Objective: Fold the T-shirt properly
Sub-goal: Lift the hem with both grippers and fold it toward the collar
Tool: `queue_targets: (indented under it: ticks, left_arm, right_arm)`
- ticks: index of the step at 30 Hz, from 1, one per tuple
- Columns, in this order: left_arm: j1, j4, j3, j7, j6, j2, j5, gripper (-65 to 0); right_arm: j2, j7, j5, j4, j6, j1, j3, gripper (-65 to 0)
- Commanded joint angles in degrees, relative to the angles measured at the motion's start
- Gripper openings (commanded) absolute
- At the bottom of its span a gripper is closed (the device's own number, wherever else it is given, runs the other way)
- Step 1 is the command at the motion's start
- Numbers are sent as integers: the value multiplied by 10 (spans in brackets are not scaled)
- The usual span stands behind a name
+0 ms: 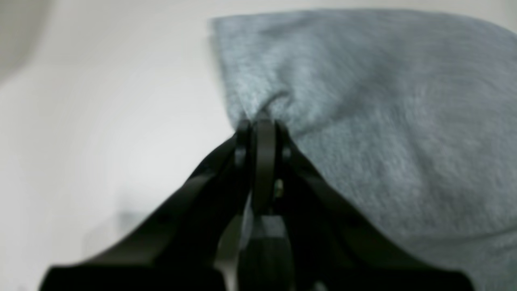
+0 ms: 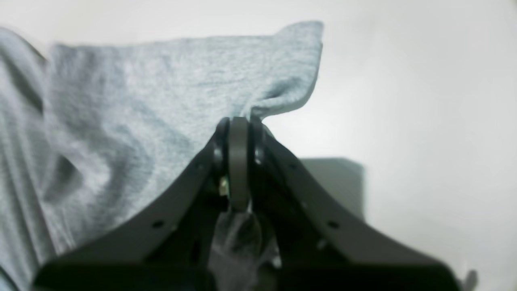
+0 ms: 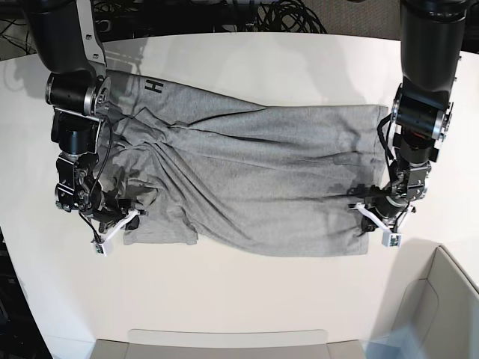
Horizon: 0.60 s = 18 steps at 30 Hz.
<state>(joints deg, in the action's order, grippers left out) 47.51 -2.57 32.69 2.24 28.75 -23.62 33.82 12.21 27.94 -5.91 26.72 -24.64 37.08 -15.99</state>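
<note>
The heather-grey T-shirt (image 3: 254, 176) lies spread across the white table (image 3: 247, 292), bunched and wrinkled at its left end, where a black letter (image 3: 153, 86) shows. At the shirt's right edge my left gripper (image 3: 365, 209) is shut on the cloth; the left wrist view shows the fabric (image 1: 363, 121) puckering into the closed left gripper (image 1: 260, 121). My right gripper (image 3: 126, 217) sits at the shirt's lower left corner. In the right wrist view the right gripper (image 2: 239, 120) is shut on a raised fold of the grey fabric (image 2: 161, 89).
A pale open box (image 3: 438, 307) stands at the table's lower right corner. A flat light panel (image 3: 224, 345) lies along the front edge. Black cables (image 3: 277, 13) run behind the table's far edge.
</note>
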Motion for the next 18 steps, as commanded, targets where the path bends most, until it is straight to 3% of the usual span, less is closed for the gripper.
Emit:
queue_targets:
  ticks: [1, 11, 18]
  left_arm:
    - [31, -7, -4, 17, 0, -8, 5, -650]
    - [35, -7, -6, 23, 0, -9, 6, -650]
    - [35, -7, -6, 23, 0, -24, 6, -650]
  right_arm:
    - [3, -8, -5, 24, 3, 19, 5, -650]
    - [-13, -3, -8, 189, 3, -15, 7, -650]
    - [-20, 81, -8, 329, 3, -55, 5, -650]
